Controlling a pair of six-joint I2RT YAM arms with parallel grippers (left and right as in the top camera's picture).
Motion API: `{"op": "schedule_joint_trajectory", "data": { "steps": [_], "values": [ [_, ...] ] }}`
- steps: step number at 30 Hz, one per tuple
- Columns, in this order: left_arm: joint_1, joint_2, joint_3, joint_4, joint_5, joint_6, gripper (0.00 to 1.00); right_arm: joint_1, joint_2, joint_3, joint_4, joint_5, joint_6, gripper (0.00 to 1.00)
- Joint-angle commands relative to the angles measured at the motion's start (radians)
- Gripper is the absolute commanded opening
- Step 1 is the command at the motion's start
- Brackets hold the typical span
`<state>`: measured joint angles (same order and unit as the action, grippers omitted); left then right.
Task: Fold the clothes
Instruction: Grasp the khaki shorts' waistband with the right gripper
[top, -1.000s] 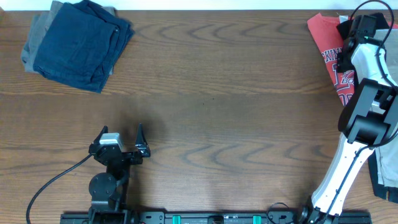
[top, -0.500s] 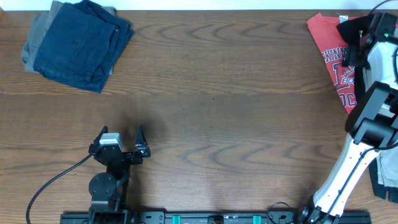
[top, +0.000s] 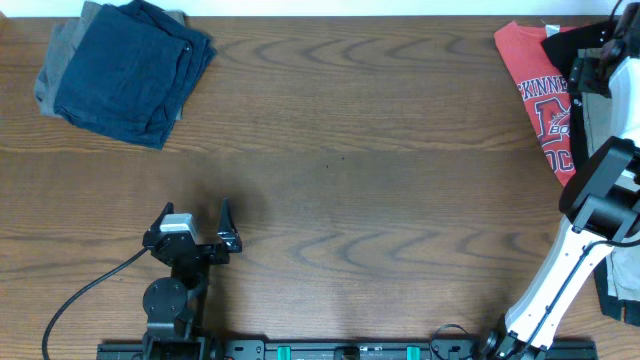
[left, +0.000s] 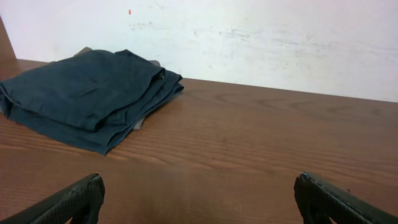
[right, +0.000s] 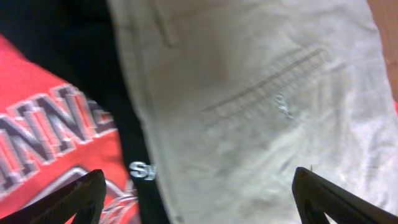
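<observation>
Tan khaki trousers (right: 261, 106) with stitched seams fill the right wrist view, lying over a black garment (right: 68, 43) and a red white-printed T-shirt (right: 43, 149). My right gripper (right: 199, 199) is open, hovering just above the khaki cloth, empty. In the overhead view it (top: 600, 50) is over the pile at the far right, beside the red T-shirt (top: 535, 90). A folded navy garment (top: 130, 70) on a grey one (top: 55, 70) lies far left; it also shows in the left wrist view (left: 87, 93). My left gripper (top: 195, 225) is open and empty near the front.
The table runs under the pile of clothes, where dark cloth (top: 615, 285) lies by the right arm's base. A white wall (left: 261, 37) stands behind the table's far edge. A black cable (top: 80, 300) trails from the left arm.
My right arm has swung further right and toward the far edge, over the pile. The left arm has not moved.
</observation>
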<state>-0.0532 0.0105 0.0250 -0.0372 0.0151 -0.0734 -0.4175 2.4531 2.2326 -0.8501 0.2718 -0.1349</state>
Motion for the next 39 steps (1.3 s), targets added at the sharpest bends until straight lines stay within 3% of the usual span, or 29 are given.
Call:
{"op": "schedule_joint_trajectory", "data": {
  "steps": [1,6,18,25,27,32,39],
  "values": [
    [0.004,-0.006,-0.021,-0.035,-0.027,0.013,0.98,-0.026,0.051,0.003,-0.005,0.032,0.014,0.93],
    [0.004,-0.006,-0.021,-0.035,-0.027,0.013,0.98,-0.036,0.053,0.003,-0.002,0.032,0.014,0.89],
    [0.004,-0.006,-0.021,-0.035,-0.027,0.013,0.98,-0.038,0.084,-0.016,-0.006,0.027,-0.008,0.89],
    [0.004,-0.006,-0.021,-0.035,-0.027,0.013,0.98,-0.039,0.087,-0.015,-0.002,0.027,0.000,0.80],
    [0.004,-0.006,-0.021,-0.035,-0.027,0.013,0.98,-0.038,0.087,-0.015,-0.003,0.027,0.000,0.71],
    [0.004,-0.006,-0.021,-0.035,-0.027,0.013,0.98,-0.032,0.087,-0.013,-0.002,0.023,0.007,0.35],
    [0.004,-0.006,-0.021,-0.035,-0.027,0.013,0.98,-0.007,0.081,0.002,0.000,0.024,0.018,0.09]
  ]
}}
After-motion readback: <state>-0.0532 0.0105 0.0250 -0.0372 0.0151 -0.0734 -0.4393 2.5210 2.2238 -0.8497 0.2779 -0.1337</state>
